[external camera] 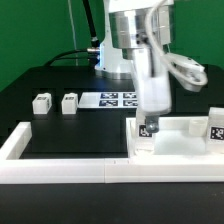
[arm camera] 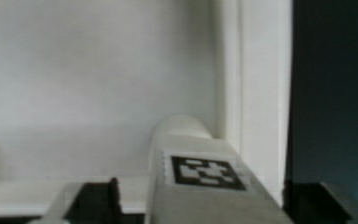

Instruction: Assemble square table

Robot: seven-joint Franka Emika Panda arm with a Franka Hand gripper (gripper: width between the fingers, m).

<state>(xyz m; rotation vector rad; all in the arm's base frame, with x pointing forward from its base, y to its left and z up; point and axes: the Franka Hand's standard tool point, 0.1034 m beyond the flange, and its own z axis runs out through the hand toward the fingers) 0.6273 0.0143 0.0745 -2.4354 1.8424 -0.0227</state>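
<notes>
My arm (external camera: 135, 30) upright, pincer (external camera: 148, 122) hanging low, jaws parted.
My white arm comes in from the top, right of middle in the exterior view, with the wrist (external camera: 137, 58) upright and the pincer pointing straight down. In the wrist view my two dark fingers (arm camera: 98, 203) stand apart, one at either side.

Smooth, matt white plastic: square tray-like table top (arm camera: 87, 90) beneath the gripper (arm camera: 202, 203), likewise the tagged white leg block (arm camera: 194, 140) between its dark matt fingers (arm camera: 98, 203). Matt black table surface (external camera: 60, 135) alongside.
</notes>
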